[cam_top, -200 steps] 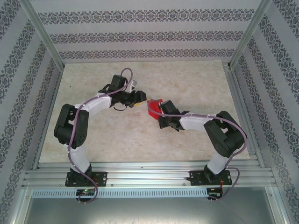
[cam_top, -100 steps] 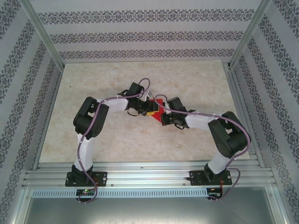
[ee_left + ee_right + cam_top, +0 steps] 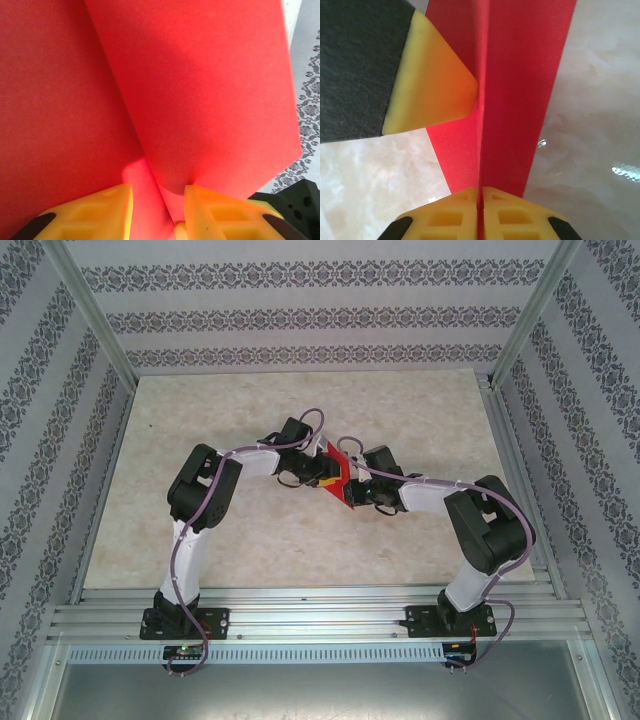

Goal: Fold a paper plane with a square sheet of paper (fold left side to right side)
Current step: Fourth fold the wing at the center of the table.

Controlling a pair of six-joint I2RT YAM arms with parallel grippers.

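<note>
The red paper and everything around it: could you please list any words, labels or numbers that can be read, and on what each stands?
None can be read.
The sheet of paper is plain red, unmarked.
The walls carry only an ornamental pattern, no letters.
The small parts at the arm bases are too small to tell.

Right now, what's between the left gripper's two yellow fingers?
The folded red sheet of paper: its crease runs down into the gap of the left gripper, seen in the left wrist view.
</note>
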